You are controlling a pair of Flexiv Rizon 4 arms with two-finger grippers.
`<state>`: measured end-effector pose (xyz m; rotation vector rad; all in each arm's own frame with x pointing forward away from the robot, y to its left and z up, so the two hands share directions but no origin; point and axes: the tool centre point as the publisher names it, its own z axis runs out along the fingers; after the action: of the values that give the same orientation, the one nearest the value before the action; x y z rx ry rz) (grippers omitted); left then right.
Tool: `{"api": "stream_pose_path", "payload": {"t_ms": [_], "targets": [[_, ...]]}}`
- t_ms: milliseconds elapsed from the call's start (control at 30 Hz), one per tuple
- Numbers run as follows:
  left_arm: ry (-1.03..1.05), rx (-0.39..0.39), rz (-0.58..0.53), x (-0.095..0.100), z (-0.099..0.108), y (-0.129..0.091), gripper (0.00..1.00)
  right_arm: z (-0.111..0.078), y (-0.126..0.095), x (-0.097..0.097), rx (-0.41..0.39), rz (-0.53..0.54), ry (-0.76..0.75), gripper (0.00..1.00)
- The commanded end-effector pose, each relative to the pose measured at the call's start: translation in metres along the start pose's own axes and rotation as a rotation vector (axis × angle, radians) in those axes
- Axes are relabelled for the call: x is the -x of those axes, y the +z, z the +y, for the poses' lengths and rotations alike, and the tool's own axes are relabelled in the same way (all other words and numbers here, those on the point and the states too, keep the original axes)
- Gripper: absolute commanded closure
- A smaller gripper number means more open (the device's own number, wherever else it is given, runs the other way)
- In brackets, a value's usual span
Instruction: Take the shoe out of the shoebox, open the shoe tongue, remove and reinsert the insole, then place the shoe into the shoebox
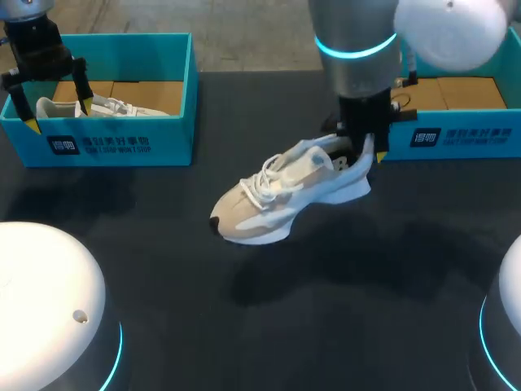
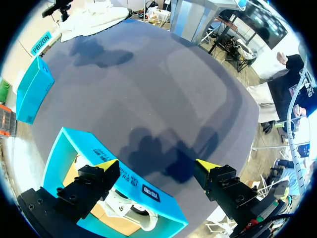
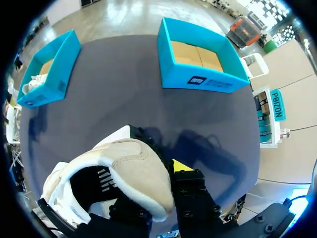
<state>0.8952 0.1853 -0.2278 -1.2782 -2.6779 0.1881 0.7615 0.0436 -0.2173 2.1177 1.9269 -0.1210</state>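
Note:
A beige and white shoe (image 1: 285,191) hangs tilted over the middle of the table, heel up and toe low, with its shadow below it. My right gripper (image 1: 368,151) is shut on its heel collar (image 3: 136,171). One yellow fingertip (image 3: 181,166) shows outside the heel; the other is hidden inside the shoe. Just behind it stands the right teal shoebox (image 1: 456,134) with a bare cardboard floor. My left gripper (image 1: 57,114) hangs open over the left teal shoebox (image 1: 122,142), above a second white shoe (image 1: 98,106) lying inside. Nothing is between its fingers (image 2: 106,164).
Two white robot bases (image 1: 49,301) sit at the table's near corners. The left shoebox's front wall (image 2: 124,183) lies right under my left gripper (image 2: 157,166). In the right wrist view, both boxes (image 3: 198,74) (image 3: 49,69) stand ahead of the held shoe across dark tabletop.

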Motion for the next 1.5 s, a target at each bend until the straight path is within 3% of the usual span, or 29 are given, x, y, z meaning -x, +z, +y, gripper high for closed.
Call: {"api": "stream_pose_path", "payload": {"t_ms": [33,700,967,1100,1367,1400,1500], "targets": [[0.001,0.002,-0.002,-0.001,0.000,0.000,0.00,0.002,0.019,-0.016,0.007,-0.041,-0.007,1.00],[0.001,0.002,-0.002,-0.001,0.000,0.000,0.00,-0.005,0.119,-0.044,0.022,-0.066,0.030,1.00],[0.001,0.002,-0.002,-0.001,0.000,0.000,0.00,-0.008,0.141,-0.062,0.010,-0.038,0.019,1.00],[0.001,0.002,-0.002,-0.001,0.000,0.000,0.00,-0.010,0.148,-0.071,0.015,-0.081,-0.002,1.00],[0.001,0.002,-0.002,-0.001,0.000,0.000,0.00,-0.011,0.161,-0.077,0.012,-0.083,0.000,1.00],[0.001,0.002,-0.002,-0.001,0.000,0.000,0.00,-0.011,0.161,-0.077,0.011,-0.082,0.000,0.93],[0.001,0.002,-0.002,-0.001,0.000,0.000,0.00,-0.010,0.157,-0.073,0.008,-0.079,0.018,0.38]]}}
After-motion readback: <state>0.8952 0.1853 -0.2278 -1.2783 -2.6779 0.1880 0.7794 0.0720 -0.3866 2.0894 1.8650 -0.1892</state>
